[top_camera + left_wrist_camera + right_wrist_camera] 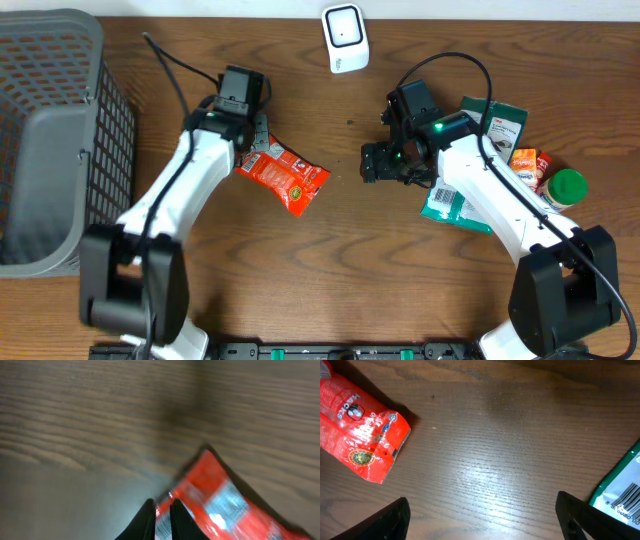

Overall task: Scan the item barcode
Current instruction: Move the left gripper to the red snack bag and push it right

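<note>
A grey basket stands at the far left. Just right of it, the left gripper moves above the left edge of the red snack packet, left of centre. The white scanner sits at the far edge. The right gripper hangs spread wide above the table, with green packets to its right.

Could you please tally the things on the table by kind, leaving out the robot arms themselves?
Packets: 4 (red packet, dark green packet, teal packet, orange packet)
Jars: 1 (green-lidded jar)
Scanners: 1 (white scanner)
Baskets: 1 (grey basket)
Total: 7
</note>
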Robot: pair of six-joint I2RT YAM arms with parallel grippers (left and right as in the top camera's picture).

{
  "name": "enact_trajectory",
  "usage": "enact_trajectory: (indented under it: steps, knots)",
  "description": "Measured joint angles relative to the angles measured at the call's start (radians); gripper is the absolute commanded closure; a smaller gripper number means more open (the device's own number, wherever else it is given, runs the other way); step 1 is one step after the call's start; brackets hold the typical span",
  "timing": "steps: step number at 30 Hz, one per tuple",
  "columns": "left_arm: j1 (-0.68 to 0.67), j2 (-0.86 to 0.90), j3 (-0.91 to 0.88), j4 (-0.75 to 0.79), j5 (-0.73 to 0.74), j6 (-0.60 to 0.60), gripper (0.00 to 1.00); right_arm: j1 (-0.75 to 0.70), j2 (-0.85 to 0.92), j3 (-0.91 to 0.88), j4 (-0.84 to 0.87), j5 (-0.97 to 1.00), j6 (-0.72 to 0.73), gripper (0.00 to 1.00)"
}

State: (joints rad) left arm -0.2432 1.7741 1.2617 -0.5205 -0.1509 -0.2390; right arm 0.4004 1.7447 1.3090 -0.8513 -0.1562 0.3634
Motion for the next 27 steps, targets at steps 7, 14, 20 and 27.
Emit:
enact_trajectory:
  steps: [7,14,20,27]
  knots:
    - [0.020,0.117,0.000,-0.019,-0.030,-0.012,0.86,0.000,0.000,0.000,0.000,0.000,0.000,0.11]
    - [0.019,0.129,0.000,-0.122,0.169,-0.023,0.86,0.000,0.000,0.000,-0.003,0.000,0.000,0.11]
    - [0.008,0.129,0.000,-0.241,0.345,-0.026,0.86,0.000,0.000,0.000,-0.032,0.000,-0.009,0.11]
    - [-0.078,0.129,0.000,-0.352,0.499,-0.026,0.85,-0.021,0.000,0.000,-0.072,-0.001,-0.016,0.12]
